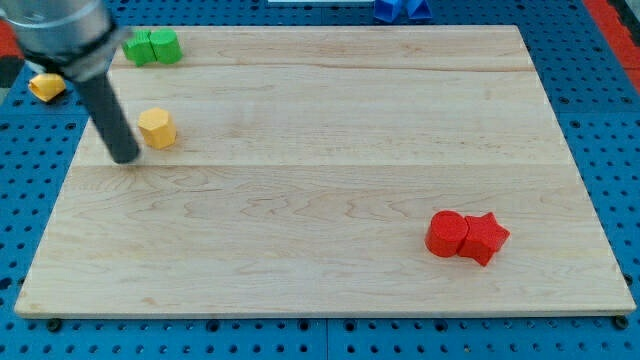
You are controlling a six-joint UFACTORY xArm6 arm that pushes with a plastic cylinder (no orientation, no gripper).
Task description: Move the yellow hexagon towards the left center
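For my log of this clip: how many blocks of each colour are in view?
Green: 2
Yellow: 2, the hexagon and one off the board
Red: 2
Blue: 1 cluster, cut off at the view's top
Total: 7

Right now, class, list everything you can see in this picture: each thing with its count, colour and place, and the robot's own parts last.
yellow hexagon: one, yellow, on the board near the view's left, upper half.
green blocks: two, green, touching side by side at the board's top left corner; shapes hard to make out.
red round block: one, red, lower right of the board.
red star: one, red, touching the round block on its right.
second yellow block: one, yellow, off the board at the view's left edge.
blue block: blue, off the board at the view's top, cut off; count unclear.
board: one, pale wood, on a blue perforated base.
my tip: one, dark rod, just left of the yellow hexagon; whether it touches is unclear.
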